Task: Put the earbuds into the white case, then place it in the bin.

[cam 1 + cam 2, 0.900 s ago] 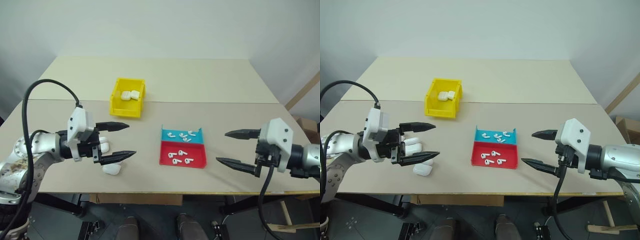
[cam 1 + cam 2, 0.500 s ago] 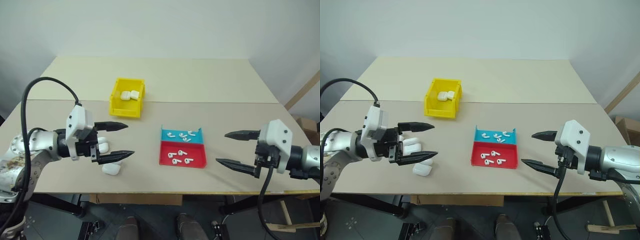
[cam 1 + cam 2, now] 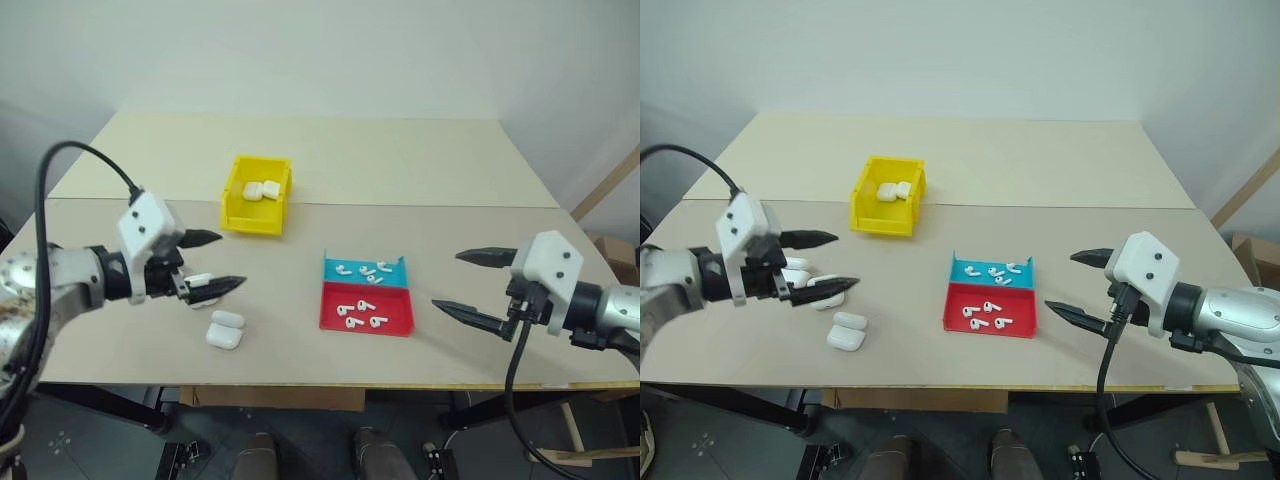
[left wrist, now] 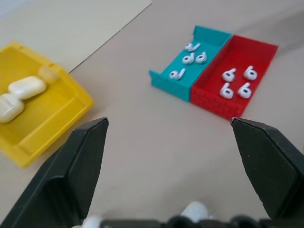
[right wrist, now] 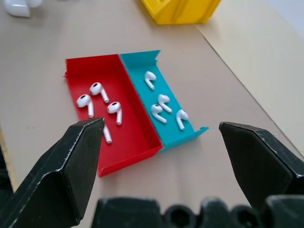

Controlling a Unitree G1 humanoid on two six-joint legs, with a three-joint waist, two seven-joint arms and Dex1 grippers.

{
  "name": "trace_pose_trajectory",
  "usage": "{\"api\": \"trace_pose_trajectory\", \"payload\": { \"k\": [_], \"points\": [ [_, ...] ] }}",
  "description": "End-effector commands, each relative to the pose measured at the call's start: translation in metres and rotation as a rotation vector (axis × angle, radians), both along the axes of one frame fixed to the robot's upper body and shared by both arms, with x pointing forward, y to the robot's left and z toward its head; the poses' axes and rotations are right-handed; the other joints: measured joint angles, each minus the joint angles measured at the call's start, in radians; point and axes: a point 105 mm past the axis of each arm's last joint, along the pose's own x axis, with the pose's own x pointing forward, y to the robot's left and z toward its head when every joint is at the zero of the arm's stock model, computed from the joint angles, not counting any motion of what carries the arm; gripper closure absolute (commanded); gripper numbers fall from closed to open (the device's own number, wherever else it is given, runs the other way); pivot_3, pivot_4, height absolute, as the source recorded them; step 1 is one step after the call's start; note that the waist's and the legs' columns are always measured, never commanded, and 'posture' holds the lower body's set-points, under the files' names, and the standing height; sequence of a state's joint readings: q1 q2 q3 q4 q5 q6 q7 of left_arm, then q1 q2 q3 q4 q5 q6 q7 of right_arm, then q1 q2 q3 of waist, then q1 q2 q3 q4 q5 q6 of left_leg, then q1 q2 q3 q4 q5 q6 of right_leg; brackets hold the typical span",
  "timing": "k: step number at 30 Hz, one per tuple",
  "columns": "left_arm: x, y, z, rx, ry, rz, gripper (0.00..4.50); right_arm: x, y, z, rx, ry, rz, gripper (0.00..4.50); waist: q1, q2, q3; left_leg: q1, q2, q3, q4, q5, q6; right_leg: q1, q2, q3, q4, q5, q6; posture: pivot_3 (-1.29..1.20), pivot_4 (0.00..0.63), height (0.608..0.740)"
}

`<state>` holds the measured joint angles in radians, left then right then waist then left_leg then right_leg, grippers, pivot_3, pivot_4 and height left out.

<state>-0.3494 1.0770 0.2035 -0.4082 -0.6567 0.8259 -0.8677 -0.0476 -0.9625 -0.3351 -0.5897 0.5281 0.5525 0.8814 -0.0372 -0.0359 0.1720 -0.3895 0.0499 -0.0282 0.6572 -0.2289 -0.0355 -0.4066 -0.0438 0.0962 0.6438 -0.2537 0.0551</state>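
Observation:
Several earbuds point(image 3: 362, 270) lie in a flat tray, some in its blue half point(image 5: 164, 102) and some in its red half point(image 5: 97, 102). White cases point(image 3: 224, 330) sit on the table near the front left, and one more case point(image 3: 199, 280) lies just behind the lower finger of my left gripper point(image 3: 232, 260). That gripper hovers open and empty beyond the front cases and left of the tray. The yellow bin point(image 3: 240, 214) stands behind it with two white cases point(image 4: 26, 88) inside. My right gripper point(image 3: 447, 280) is open and empty, to the right of the tray.
The red and blue tray point(image 3: 398, 327) sits mid-table between the two grippers. The table's front edge point(image 3: 330, 383) runs close to the front cases. A seam point(image 3: 450, 206) crosses the tabletop beneath the bin.
My left gripper has drawn back to the left, uncovering the front cases. The right gripper has hardly moved. Both stay open.

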Motion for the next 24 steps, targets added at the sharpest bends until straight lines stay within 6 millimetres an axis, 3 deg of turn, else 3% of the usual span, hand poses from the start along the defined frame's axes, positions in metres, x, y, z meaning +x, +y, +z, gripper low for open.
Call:
{"api": "trace_pose_trajectory", "payload": {
  "k": [1,3,7,9,13,15,18,24],
  "points": [
    [0.007,0.017,0.008,0.080,0.121,0.127,0.00,-0.004,0.003,0.008,-0.008,-0.057,-0.013,0.03,-0.001,0.000,0.000,0.000,0.000,0.000,0.000,0.000,0.000,0.000,0.000,0.000,0.000,0.000,0.000,0.00,0.150,0.740],
    [0.008,0.021,0.010,0.101,0.215,0.176,0.00,-0.006,0.005,0.004,-0.010,-0.052,-0.015,0.03,-0.004,0.000,0.001,0.000,0.000,0.000,0.000,0.000,0.000,0.000,0.000,0.000,-0.001,0.000,0.000,0.00,0.150,0.740],
    [-0.011,0.010,0.013,0.057,0.421,0.137,0.00,-0.008,0.007,0.001,-0.008,-0.042,-0.025,0.03,-0.006,-0.001,0.002,-0.002,0.000,0.000,-0.001,0.000,0.000,-0.002,0.000,0.001,-0.001,-0.001,0.001,0.00,0.150,0.740],
    [-0.032,0.008,0.008,0.077,0.554,0.115,0.00,-0.010,0.007,-0.003,-0.007,-0.025,-0.028,0.03,-0.011,-0.003,0.004,-0.004,0.000,0.000,-0.002,0.000,0.000,-0.004,0.000,0.001,0.000,-0.001,0.001,0.00,0.150,0.740],
    [-0.051,0.019,-0.010,0.212,0.698,0.202,0.00,-0.011,0.010,-0.008,0.001,-0.014,-0.035,0.03,-0.010,-0.003,0.004,-0.010,-0.001,0.001,-0.002,0.000,0.000,-0.013,0.000,0.002,0.004,-0.001,0.000,0.00,0.150,0.740],
    [-0.052,0.025,-0.013,0.250,0.714,0.245,0.00,-0.011,0.012,-0.010,0.008,-0.008,-0.039,0.03,-0.008,-0.002,0.004,-0.010,-0.001,0.000,-0.002,0.000,0.000,-0.014,0.000,0.002,0.004,-0.001,0.000,0.00,0.150,0.740],
    [-0.054,0.018,-0.012,0.258,0.742,0.218,0.00,-0.013,0.015,-0.015,0.014,0.005,-0.036,0.03,-0.003,-0.004,0.004,-0.010,-0.001,0.000,-0.001,0.000,0.000,-0.013,0.000,0.002,0.004,-0.001,0.000,0.00,0.150,0.740],
    [-0.049,0.018,-0.033,0.312,0.807,0.292,0.00,-0.015,0.019,-0.014,0.028,0.005,-0.031,0.03,-0.002,-0.004,0.004,-0.012,-0.001,0.000,0.001,0.000,0.000,-0.014,0.000,0.002,0.004,-0.001,0.001,0.00,0.150,0.740]
  ]
}}
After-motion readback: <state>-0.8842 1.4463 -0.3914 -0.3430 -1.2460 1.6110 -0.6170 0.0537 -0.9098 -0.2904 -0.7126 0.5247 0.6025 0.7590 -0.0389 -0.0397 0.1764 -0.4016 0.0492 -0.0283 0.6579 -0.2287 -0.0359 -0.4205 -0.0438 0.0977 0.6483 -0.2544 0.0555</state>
